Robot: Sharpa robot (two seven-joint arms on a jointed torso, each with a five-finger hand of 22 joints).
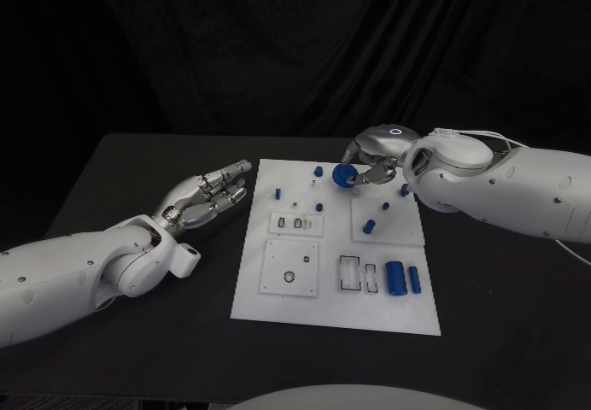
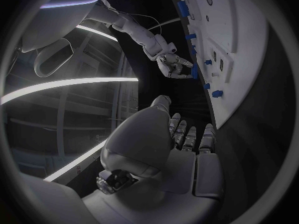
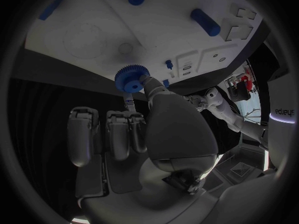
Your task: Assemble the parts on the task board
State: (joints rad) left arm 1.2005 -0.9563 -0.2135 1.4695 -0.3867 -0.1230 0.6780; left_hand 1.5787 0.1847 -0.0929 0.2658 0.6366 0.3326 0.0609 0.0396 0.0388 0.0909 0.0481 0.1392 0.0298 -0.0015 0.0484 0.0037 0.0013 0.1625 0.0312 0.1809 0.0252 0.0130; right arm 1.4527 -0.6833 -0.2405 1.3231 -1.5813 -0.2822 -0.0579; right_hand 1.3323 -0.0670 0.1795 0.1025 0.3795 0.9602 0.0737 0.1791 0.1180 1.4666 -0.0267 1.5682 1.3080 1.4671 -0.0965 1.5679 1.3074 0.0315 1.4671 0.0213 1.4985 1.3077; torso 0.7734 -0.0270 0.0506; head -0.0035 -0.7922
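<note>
The task board (image 1: 335, 290) lies in the middle of the black table (image 1: 136, 171), with bare dark surface on its left, on its right and along its near edge. Its far edge sits close to the table's far rim. The left hand (image 1: 209, 195) rests over the bare table just beside the board's far left edge, apart from it, with fingers stretched out straight, slightly apart, and nothing in them. The right hand (image 1: 370, 166) hangs above the board's far right part. Its thumb and a finger pinch a blue gear (image 1: 343, 176), held flat above the white surface, while the other fingers (image 3: 118, 134) lie curled and side by side. Small blue pegs (image 1: 318, 172) stand near the far edge under and beside that hand. Two blue cylinders (image 1: 395, 278) lie side by side near the board's near right edge.
</note>
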